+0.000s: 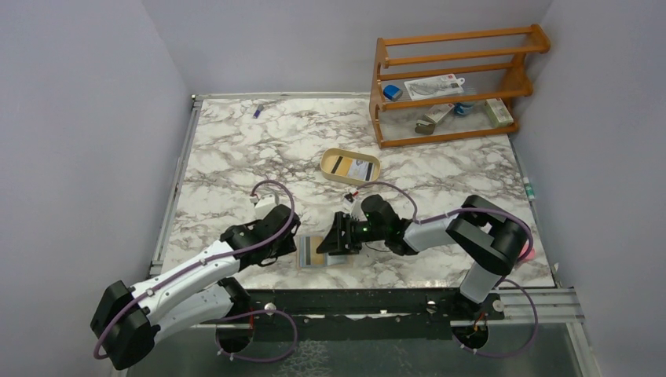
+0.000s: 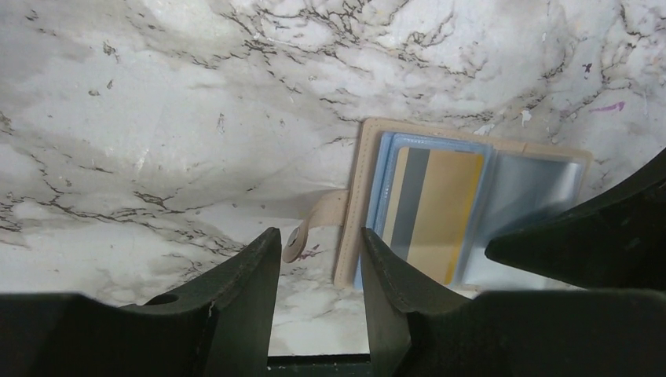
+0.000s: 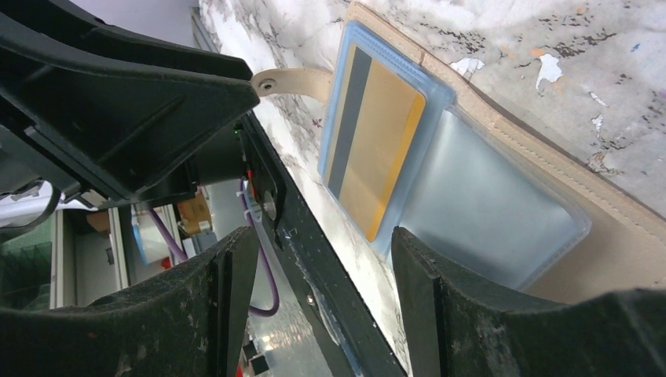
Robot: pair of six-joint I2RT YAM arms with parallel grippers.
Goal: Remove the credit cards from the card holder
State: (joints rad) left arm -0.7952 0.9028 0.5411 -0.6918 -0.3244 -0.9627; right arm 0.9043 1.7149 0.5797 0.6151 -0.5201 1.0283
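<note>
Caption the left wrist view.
Card holder open on the marble table, gold striped card inside, left pincer open at its snap tab.

Lavender walls (image 1: 78,118) enclose marble table (image 1: 259,157) and wooden rack (image 1: 459,36).

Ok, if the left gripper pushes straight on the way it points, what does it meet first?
Probably the beige snap tab of the open tan folding card holder, just ahead of the left gripper; depth is unclear.

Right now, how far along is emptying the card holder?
Done: the card holder lies open, and what look like cards sit in the oval tray. In hand: left gripper, jaws open, straddles the snap tab; right gripper is open above the holder. Left: the sleeved yellow card.
</note>
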